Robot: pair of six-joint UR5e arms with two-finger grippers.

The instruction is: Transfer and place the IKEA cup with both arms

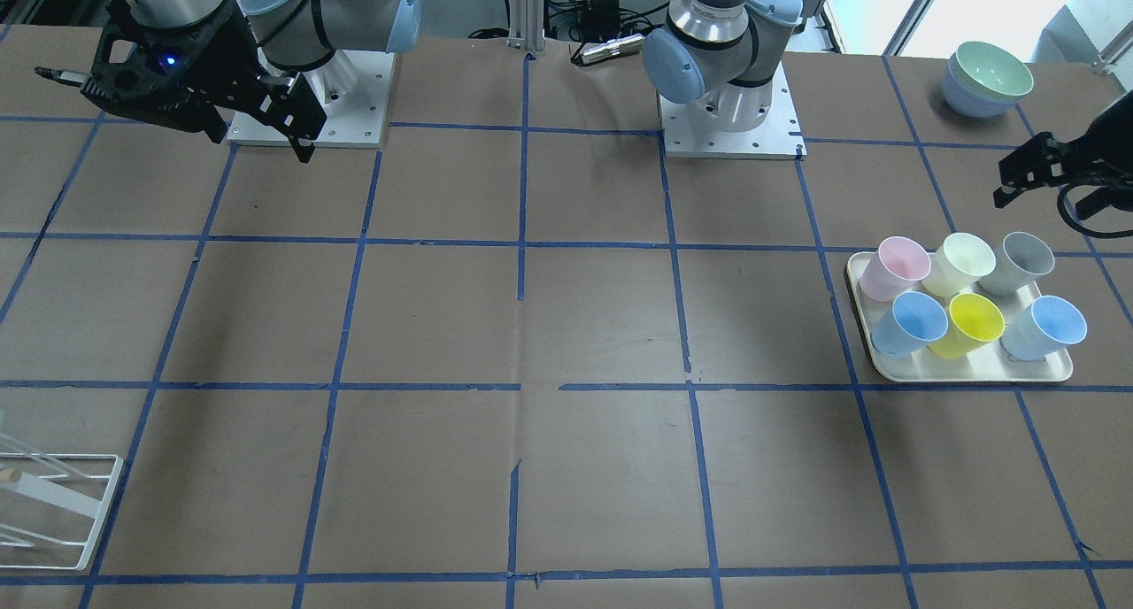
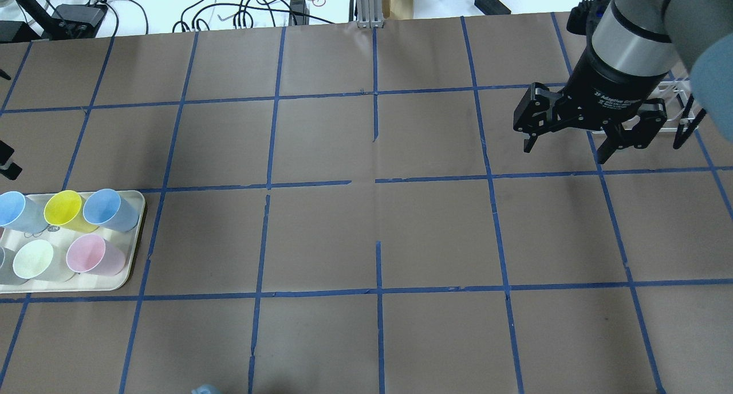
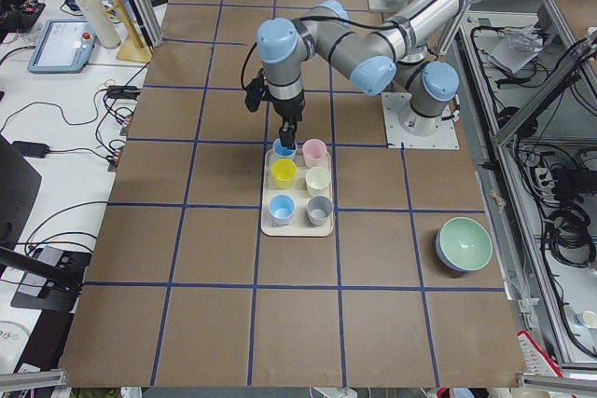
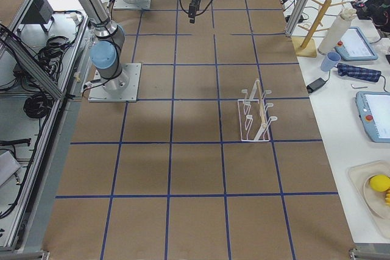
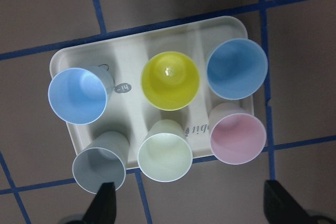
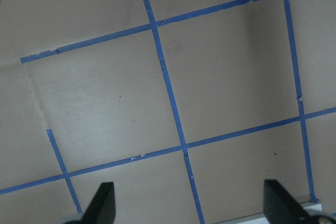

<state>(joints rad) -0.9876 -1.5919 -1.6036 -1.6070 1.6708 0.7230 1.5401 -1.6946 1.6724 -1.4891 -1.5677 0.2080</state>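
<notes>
The grey cup (image 5: 100,169) stands at a corner of the tray (image 5: 62,62), crowded by the cream cup (image 5: 165,157) and a blue cup (image 5: 79,95), its two outer sides open.

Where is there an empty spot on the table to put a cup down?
The whole middle of the table is bare, from the tray across to the wire rack. The squares in front of both arm bases are free too. The tray itself is crowded: six cups fill it, the grey cup in one corner.
</notes>
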